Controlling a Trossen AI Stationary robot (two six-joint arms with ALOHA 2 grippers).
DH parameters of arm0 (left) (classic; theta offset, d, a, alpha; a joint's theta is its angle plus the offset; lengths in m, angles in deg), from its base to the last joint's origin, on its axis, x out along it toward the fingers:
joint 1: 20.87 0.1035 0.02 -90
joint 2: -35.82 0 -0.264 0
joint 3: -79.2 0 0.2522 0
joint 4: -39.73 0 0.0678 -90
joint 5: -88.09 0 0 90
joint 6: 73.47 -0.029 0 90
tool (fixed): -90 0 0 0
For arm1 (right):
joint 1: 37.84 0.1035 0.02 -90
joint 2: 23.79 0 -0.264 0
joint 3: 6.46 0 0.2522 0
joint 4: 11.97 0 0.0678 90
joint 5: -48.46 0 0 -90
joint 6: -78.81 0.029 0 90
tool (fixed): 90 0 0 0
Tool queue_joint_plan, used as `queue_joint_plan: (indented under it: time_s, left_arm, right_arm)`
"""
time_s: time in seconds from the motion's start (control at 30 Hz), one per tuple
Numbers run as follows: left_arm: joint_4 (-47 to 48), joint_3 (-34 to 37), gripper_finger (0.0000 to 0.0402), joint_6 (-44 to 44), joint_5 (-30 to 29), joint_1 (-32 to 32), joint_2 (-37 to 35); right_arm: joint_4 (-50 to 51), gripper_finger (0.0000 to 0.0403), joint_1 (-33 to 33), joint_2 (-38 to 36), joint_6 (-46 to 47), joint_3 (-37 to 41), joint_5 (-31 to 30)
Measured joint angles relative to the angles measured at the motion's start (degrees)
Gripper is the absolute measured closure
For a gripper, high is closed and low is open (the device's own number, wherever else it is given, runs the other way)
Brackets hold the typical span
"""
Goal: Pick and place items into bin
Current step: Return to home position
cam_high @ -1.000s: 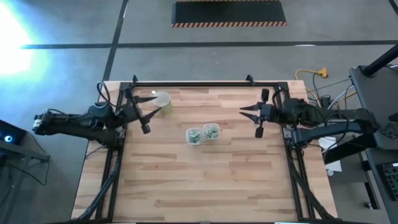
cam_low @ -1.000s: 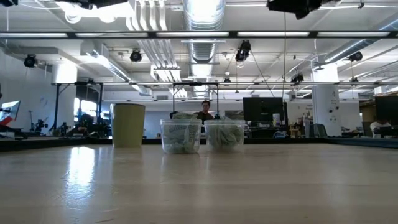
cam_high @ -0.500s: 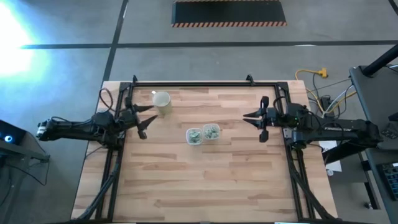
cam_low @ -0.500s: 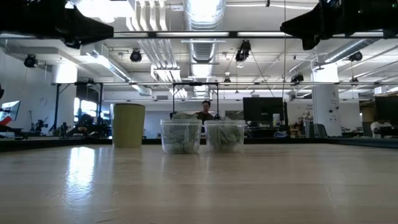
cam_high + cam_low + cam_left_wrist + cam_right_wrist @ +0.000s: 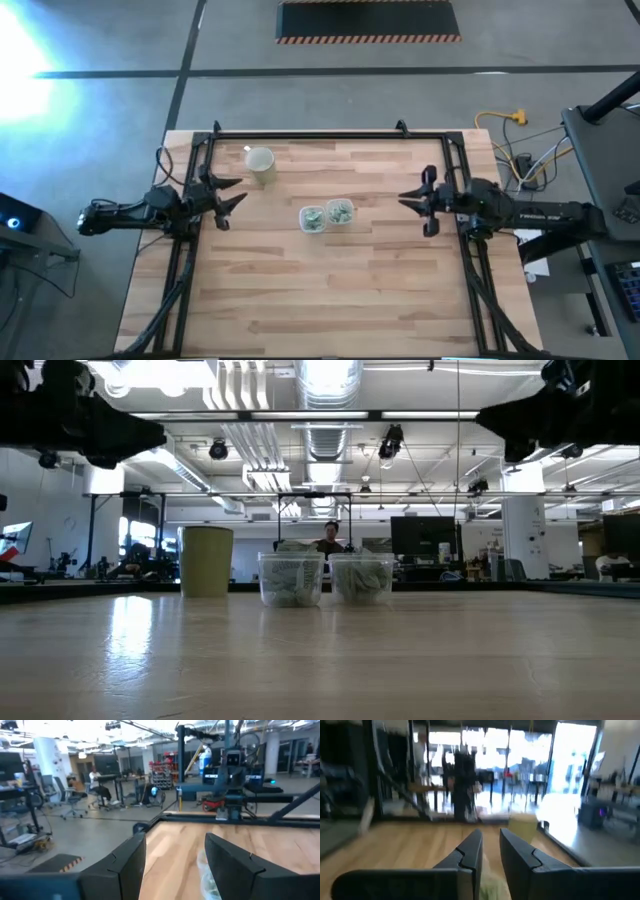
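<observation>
Now my left gripper [image 5: 238,192] hangs part open and right gripper [image 5: 406,199] shut, both empty, at the table's [image 5: 330,300] side edges. The items [image 5: 312,219], light, crinkly, slippery, best pinched mid-wrapper, lie in two bins [image 5: 348,212] mid-table.

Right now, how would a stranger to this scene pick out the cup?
On the table, look at the far left part. The cup stands there alone, apart from the left bin and right bin at the middle; unlike them it is opaque, beige and taller.

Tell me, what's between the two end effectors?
Two clear bins, side by side, between left end effector and right end effector; high view shows it.
</observation>
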Motion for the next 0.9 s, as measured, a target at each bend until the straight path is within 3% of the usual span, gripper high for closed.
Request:
queue_joint_plan:
  time_s: [0.17,0.43,0.9]
  left_arm:
    - [-0.3,-0.1,0.0214,0.2,2.1,-0.1,0.6]
    - [0.5,-0.1,0.0214,0.2,4.5,-0.4,-0.2]
    - [0.3,1.7,0.0214,1.9,8.7,-1.0,-0.2]
  right_arm:
    - [-8.9,0.0346,3.5,-3.7,0.9,5.8,0.1]
    - [-6.9,0.0346,9.2,-4.6,-0.3,6.3,-3.6]
    - [-2.9,0.0346,9.2,-10.3,-1.0,6.3,-3.4]
